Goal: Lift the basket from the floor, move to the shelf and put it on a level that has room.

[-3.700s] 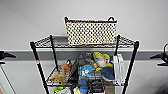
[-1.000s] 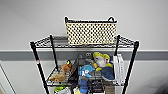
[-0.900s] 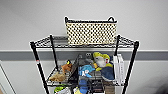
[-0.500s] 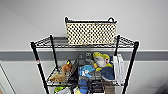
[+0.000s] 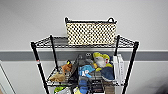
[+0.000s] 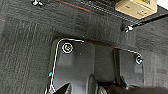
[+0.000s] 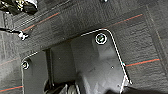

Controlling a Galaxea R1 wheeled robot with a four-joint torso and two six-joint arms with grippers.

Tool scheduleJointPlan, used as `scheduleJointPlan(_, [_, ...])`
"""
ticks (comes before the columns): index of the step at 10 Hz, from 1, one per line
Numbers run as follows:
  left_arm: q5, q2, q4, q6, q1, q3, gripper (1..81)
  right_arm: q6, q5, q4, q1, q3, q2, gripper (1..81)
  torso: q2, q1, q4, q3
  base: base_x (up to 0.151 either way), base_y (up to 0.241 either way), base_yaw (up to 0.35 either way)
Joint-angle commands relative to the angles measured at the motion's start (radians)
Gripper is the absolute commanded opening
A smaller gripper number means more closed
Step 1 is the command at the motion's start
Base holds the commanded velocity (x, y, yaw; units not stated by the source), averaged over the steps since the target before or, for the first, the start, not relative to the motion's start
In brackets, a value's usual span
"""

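Basket (image 5: 90, 33) is sitting upright at upper centre of the head view, resting on the top tier (image 5: 50, 42) of the black wire shelf (image 5: 37, 62), against a pale wall. Stuffed toys (image 5: 100, 63) are crowding the tier beneath. Both wrist views are facing dark carpet floor (image 6: 22, 45); jaw states cannot be told.

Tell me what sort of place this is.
Probably an office or lab corner used for storage: a black wire rack against a plain grey-banded wall, a wicker basket on its top tier, plush toys below, and dark grey carpet tiles.
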Motion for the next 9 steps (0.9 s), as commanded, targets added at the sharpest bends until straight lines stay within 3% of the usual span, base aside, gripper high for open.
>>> scheduleJointPlan(1, [-0.012, 0.089, 0.076, 0.0, -0.021, -0.137, 81.1, -0.023, 0.018, -0.005, -0.001, -0.139, 0.097, 81.1, 0.0, 0.0, 0.0, 0.0, 0.0, 0.0, 0.0])
scheduleJointPlan(5, [-0.013, 0.252, 0.128, 0.0, 0.01, -0.353, 81.1, -0.023, 0.073, -0.06, -0.053, -0.263, 0.198, 81.1, 0.0, 0.0, 0.0, 0.0, 0.0, 0.0, 0.0])
scheduleJointPlan(9, [-0.009, 0.389, 0.133, 0.0, 0.017, -0.53, 81.1, -0.022, 0.076, -0.111, -0.071, -0.316, 0.266, 81.1, -0.001, -0.001, 0.0, 0.001, 0.0, 0.0, 0.0])
